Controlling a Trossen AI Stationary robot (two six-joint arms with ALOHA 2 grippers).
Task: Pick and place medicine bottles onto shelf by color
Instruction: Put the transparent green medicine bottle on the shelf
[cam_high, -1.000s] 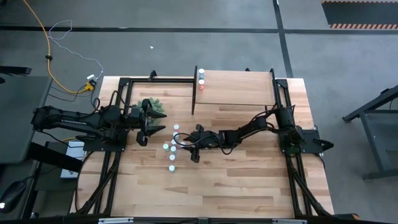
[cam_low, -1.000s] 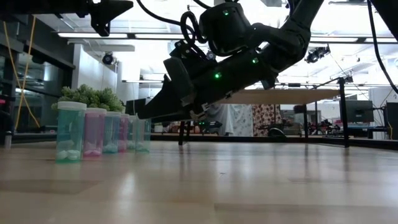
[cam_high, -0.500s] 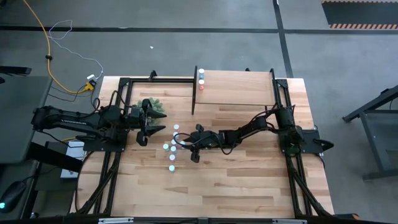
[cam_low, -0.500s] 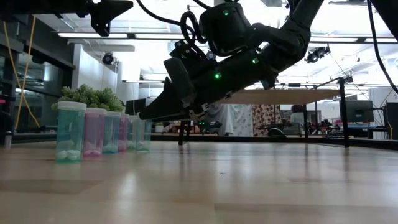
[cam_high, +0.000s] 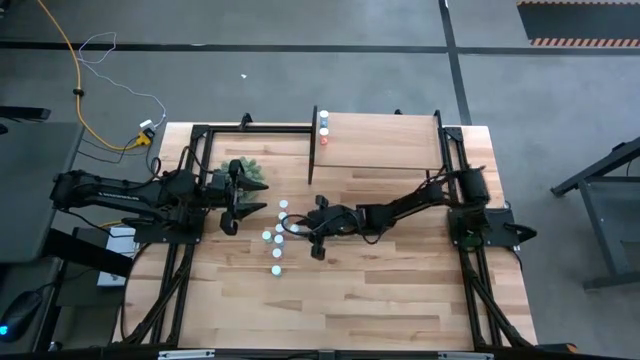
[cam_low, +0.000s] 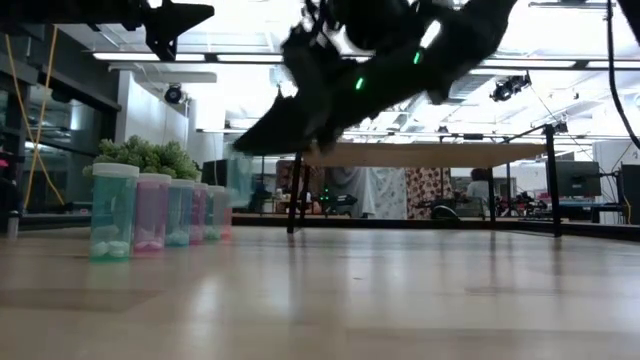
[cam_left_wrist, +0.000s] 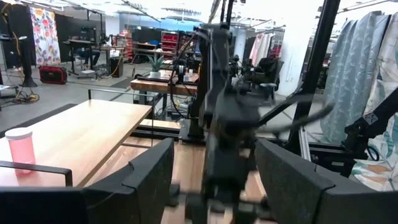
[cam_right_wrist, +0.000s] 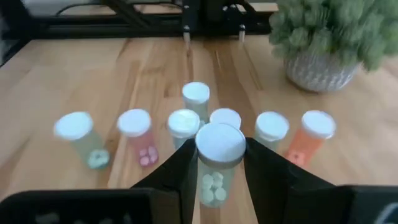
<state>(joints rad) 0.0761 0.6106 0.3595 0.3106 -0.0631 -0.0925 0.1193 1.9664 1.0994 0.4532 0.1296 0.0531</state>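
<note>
My right gripper is shut on a teal bottle with a white cap and hangs above the table's middle, raised well over the tabletop in the low view. Several more bottles, teal and pink, stand upright on their bases on the table. The light-wood shelf stands at the far edge, with two bottles at its left end. My left gripper waits open beside the plant, left of the bottles. My right gripper pinches the teal bottle's body just under the cap between its two fingers, one on each side. The fingers come slanting down from the table's right. The bottle sits upright in the hold, lifted clear of the table.
A bushy green plant in a pale pot stands just beyond the bottle group, close to my left gripper. Black frame rails run along both table sides. Bare wood lies toward the near edge.
My right gripper has risen from just above the tabletop, taking the teal bottle from the far end of the row up with it. The bottle now hangs clear of the table; the other bottles have stayed in place.
</note>
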